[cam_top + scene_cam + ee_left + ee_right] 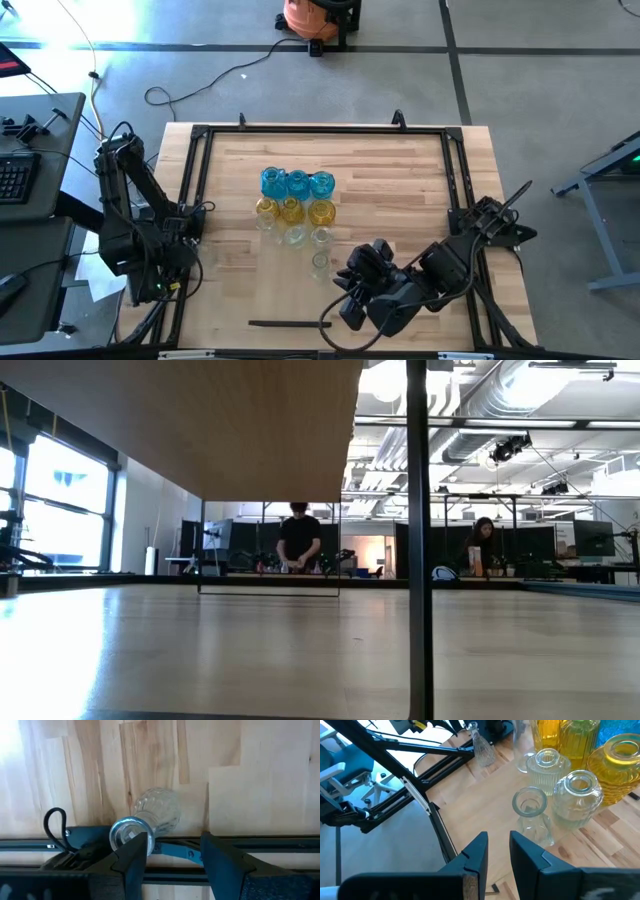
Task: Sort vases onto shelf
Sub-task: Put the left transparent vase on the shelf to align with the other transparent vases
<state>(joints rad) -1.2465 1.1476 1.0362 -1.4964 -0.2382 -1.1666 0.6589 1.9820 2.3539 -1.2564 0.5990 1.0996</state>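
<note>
The left gripper [172, 857] hovers at the table's [400, 170] left edge, fingers spread just beside one lone clear ribbed glass vase [155, 812], apparently released or about to be pinched. The right gripper [497, 852] faces the grouped vases [297, 205] mid-table, fingers nearly together, holding nothing. Rows by colour suggest sorting: three blue vases [297, 183], three yellow vases [293, 209], perhaps four clear vases [297, 237]; glare blurs them. No shelf panel is clearly identifiable.

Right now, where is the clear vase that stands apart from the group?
In the high view the lone clear vase stands at the table's left edge, beside the black frame rail, right before the open left gripper, far from the grouped vases.
</note>
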